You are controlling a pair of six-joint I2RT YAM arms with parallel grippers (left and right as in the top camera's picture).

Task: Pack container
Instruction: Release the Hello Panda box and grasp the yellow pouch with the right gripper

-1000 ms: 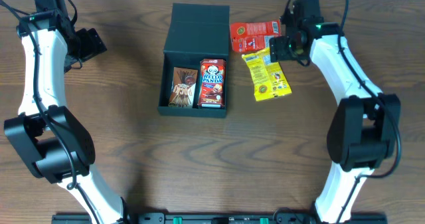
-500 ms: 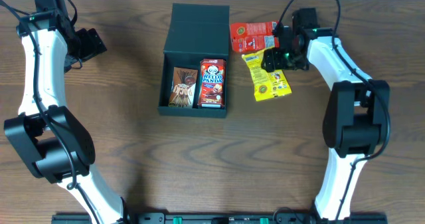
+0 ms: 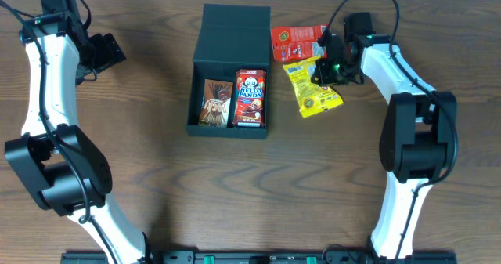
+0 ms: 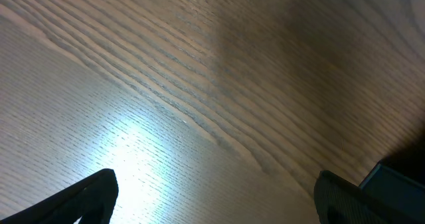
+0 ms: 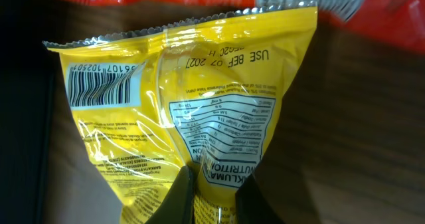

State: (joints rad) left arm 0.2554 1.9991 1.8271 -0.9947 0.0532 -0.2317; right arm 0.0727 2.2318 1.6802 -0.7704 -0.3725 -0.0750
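The container (image 3: 195,66), a dark square box with its lid (image 3: 236,27) folded back, sits in the middle of the table. Inside it lie a brown snack pack (image 3: 214,102) and a red Hello Panda box (image 3: 250,98). To its right lies a yellow packet (image 3: 313,93) (image 5: 199,98). My right gripper (image 3: 327,70) (image 5: 216,187) is shut on it, and its fingers (image 5: 178,201) pinch a fold of the film. My left gripper (image 3: 106,51) (image 4: 216,204) hangs open over bare wood at the far left, with nothing between its fingers (image 4: 89,196).
A red-orange snack packet (image 3: 297,38) (image 5: 372,11) lies just behind the yellow one, partly under the right arm. The wooden table (image 3: 258,186) runs on in front of the box.
My right gripper came down towards the front left onto the yellow packet and shut on it, and the packet has tilted slightly. The left arm has not moved.
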